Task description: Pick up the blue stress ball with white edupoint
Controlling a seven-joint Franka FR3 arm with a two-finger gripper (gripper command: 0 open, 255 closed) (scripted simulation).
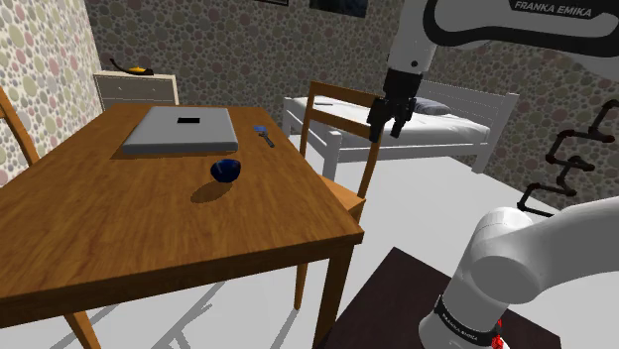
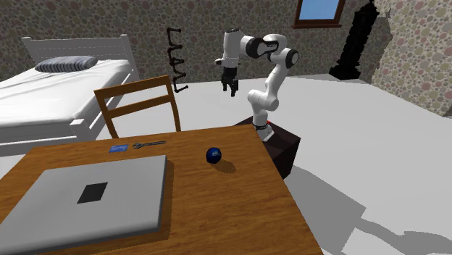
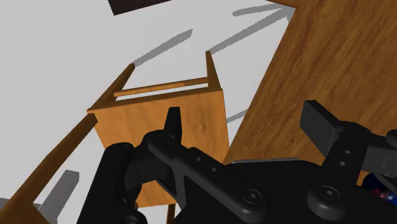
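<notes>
Wooden table (image 1: 149, 228) in a bedroom carries the dark blue ball (image 1: 227, 170), at five o'clock from the grey laptop (image 1: 181, 131) in the shoulder view. My pincer (image 1: 389, 121) hangs wide open above the chair (image 1: 345, 196), at two o'clock from the ball, well apart.

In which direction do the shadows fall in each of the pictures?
Shoulder view: the blue ball throws a soft shadow on the table, toward that view's lower left. Second exterior view: its shadow lies toward the lower right. Wrist view: long narrow shadows cross the grey floor beyond the chair.
</notes>
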